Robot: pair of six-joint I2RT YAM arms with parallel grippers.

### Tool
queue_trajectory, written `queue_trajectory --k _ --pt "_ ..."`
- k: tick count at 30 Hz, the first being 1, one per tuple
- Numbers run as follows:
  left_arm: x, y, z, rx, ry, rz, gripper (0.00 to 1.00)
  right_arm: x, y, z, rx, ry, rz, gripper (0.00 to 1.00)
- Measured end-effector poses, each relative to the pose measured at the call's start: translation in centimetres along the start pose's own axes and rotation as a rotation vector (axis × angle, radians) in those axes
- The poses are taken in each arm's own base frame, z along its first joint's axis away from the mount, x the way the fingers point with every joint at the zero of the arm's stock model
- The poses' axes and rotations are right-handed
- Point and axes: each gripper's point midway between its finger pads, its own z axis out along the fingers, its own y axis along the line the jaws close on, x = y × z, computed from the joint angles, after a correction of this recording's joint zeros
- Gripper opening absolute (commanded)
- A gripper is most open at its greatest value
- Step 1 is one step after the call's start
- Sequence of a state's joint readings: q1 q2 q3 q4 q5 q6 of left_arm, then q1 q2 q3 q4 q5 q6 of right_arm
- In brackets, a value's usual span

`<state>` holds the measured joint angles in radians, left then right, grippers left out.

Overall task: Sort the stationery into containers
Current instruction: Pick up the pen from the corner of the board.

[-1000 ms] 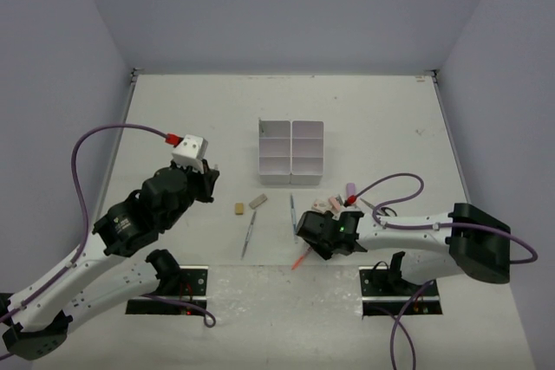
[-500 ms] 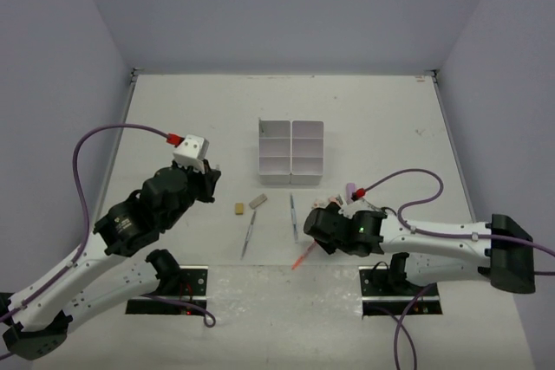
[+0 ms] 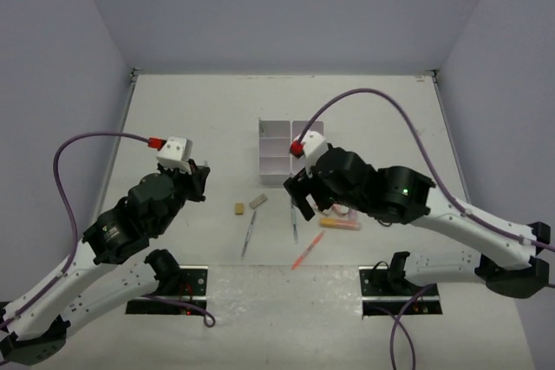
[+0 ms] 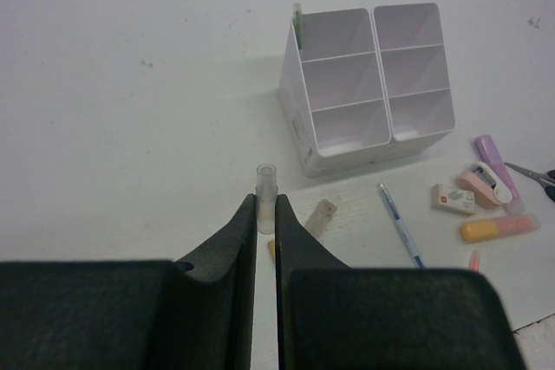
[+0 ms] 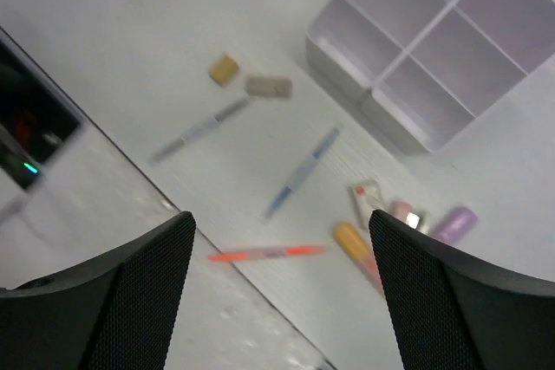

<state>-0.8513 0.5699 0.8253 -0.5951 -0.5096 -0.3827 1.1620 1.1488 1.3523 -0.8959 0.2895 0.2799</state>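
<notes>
The white six-compartment organizer [image 3: 276, 162] [image 4: 295, 123] [image 5: 347, 58] stands mid-table, a green tip [image 4: 297, 23] poking from its back-left cell. My left gripper [image 3: 198, 181] [image 4: 266, 207] hovers left of it, shut on a thin white pen [image 4: 266, 181]. My right gripper [image 3: 299, 193] [image 5: 280, 218] hangs open and empty, high over the loose stationery. On the table lie a tan eraser [image 3: 238, 209] [image 5: 224, 68], a grey eraser [image 3: 258, 202], a grey pen [image 3: 249, 236], a blue-white pen [image 3: 294, 221] [image 4: 399, 223], an orange pen [image 3: 307, 250] [image 5: 267, 253] and an orange marker [image 3: 340, 223] [image 4: 499, 229].
To the right of the organizer sit a white eraser [image 4: 453, 199], a pink item [image 4: 481, 184], a purple marker [image 4: 494, 158] and the scissors [image 4: 533, 175] at the frame edge. The table's front edge [image 3: 286, 268] runs just below the orange pen.
My right arm rose off the table and swung up toward the organizer while its jaws opened wide. The orange marker now shows on the table. My left arm shifted slightly left.
</notes>
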Motion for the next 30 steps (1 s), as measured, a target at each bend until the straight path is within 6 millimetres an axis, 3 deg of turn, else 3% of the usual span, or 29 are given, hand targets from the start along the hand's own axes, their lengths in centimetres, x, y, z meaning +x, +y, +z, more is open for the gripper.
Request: queue_trajectory --k 4,7,17,30 --pt "-0.4 0.4 -0.4 -0.011 -0.021 -0.010 0.00 8.7 -2.3 4.0 0.006 0.301 -0.437 0.84" --pt "-0.8 0.6 -0.7 -0.013 -0.039 -0.019 0.00 13.7 -3.8 4.6 -0.067 0.463 -0.676 0.84" --pt "-1.0 0.9 -0.9 -0.020 -0.052 -0.025 0.00 16.7 -1.7 6.6 -0.369 0.407 -1.045 0.79" --pt "-0.5 0.3 -0.4 -0.003 -0.024 -0.012 0.00 20.4 0.7 10.5 -0.542 0.504 -1.123 0.61"
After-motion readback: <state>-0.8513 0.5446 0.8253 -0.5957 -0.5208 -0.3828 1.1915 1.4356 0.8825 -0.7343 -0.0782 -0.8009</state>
